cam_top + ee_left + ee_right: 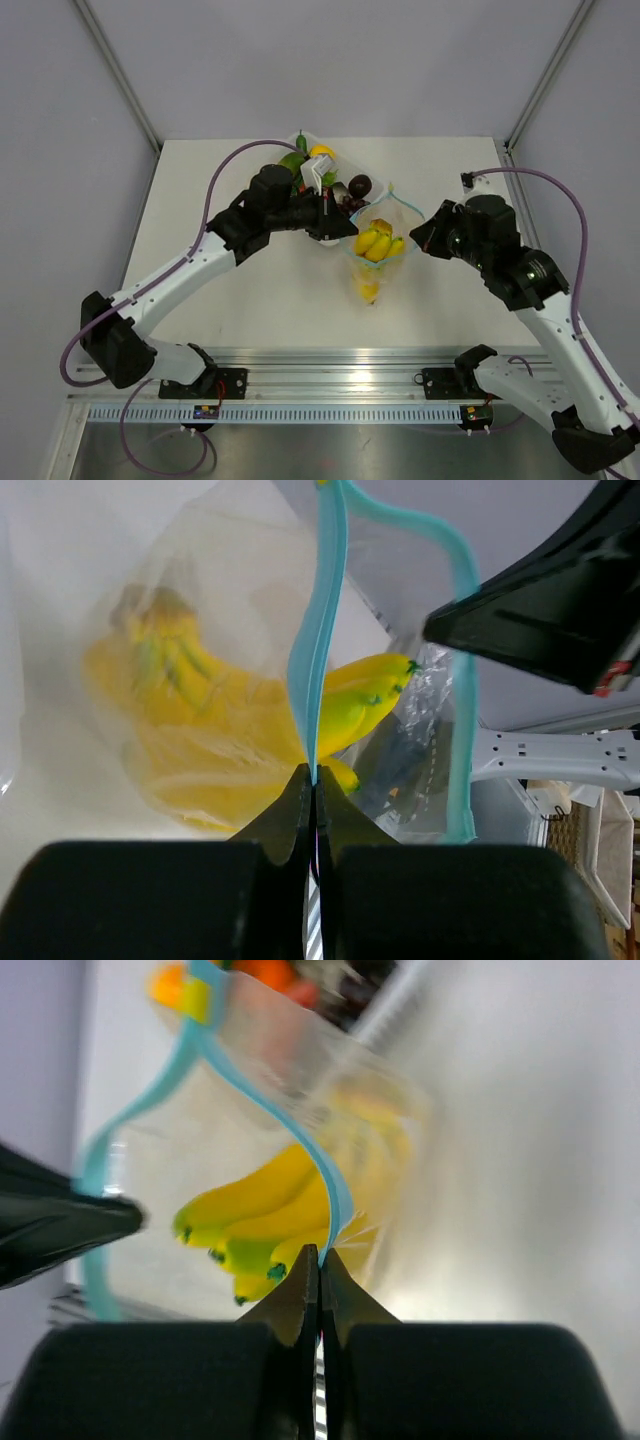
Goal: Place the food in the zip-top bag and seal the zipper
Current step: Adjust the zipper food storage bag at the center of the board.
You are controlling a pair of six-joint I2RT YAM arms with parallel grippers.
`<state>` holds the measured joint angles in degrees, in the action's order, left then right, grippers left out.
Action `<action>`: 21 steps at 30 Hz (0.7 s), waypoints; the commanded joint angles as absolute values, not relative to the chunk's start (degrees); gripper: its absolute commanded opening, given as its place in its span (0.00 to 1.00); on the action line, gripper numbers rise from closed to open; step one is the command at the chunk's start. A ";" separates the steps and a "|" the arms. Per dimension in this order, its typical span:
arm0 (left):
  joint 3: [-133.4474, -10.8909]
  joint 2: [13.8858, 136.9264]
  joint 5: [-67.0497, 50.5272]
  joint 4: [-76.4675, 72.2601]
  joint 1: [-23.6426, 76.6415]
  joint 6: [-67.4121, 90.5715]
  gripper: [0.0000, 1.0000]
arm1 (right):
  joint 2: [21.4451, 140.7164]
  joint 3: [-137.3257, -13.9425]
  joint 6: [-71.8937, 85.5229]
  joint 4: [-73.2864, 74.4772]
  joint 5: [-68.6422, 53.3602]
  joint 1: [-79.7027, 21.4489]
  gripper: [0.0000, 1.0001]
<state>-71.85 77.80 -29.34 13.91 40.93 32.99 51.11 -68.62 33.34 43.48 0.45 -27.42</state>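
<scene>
Centre of the top view: the zip-top bag (385, 212), thin, crinkly clear film, is strung between the two arms over the pale matte table (220, 230). Its mouth gapes. The zipper (326, 630), a narrow light-blue strip, splits into two ribbons that bow apart, one running up the middle of the left wrist view, the other curving down its right side. Not sealed.

The left gripper (313, 778) has black wedge-shaped fingers pressed tight together, pinching one blue ribbon right at their tips, bottom centre of its own camera. On the right gripper (319, 1258), the jaws are closed flat on the blue strip at the bottom centre of its view, and the ribbon snakes away toward the upper left.

Inside the pouch are the bananas (376, 243), glossy, curved and bright yellow with green tips. They are bunched together and look hazy where wrinkled film covers them. Below them in the top view, a rounder yellow piece (367, 290) lies at the bag's near end, also behind the plastic.

Above and left of the bag is a heap of other toy produce (312, 165), green and yellow shapes. A dark round piece (360, 186) sits just beside the bag's far edge. Whether it touches the film, I cannot tell.
</scene>
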 commanded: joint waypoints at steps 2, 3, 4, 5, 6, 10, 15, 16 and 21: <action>-69.69 85.77 -27.33 14.40 40.69 34.45 0.00 | 60.63 -63.27 34.63 52.97 13.16 -27.69 0.00; -70.48 87.00 -27.51 15.55 40.78 34.11 0.00 | 62.91 -64.33 34.63 53.95 13.79 -27.69 0.00; -73.01 87.79 -27.86 16.69 40.78 33.75 0.00 | 63.45 -67.12 34.11 54.75 13.28 -27.69 0.00; -74.17 87.72 -27.95 18.35 41.04 32.88 0.00 | 62.76 -68.71 33.67 54.49 12.49 -27.69 0.00; -76.79 87.11 -27.69 18.98 41.31 32.52 0.00 | 62.06 -70.21 32.53 53.88 11.61 -27.69 0.00; -83.04 83.33 -26.90 21.97 41.40 32.08 0.00 | 59.68 -81.09 30.68 52.82 7.75 -27.69 0.00; -81.66 82.61 -24.88 21.89 41.40 32.08 0.00 | 57.75 -79.73 30.15 51.68 7.29 -27.77 0.00; -80.61 83.49 -25.31 21.62 41.40 32.34 0.00 | 57.83 -75.71 30.23 51.42 7.99 -27.69 0.00; -75.23 90.78 -28.83 18.28 42.97 33.93 0.00 | 60.03 -64.96 31.99 50.80 9.05 -27.69 0.00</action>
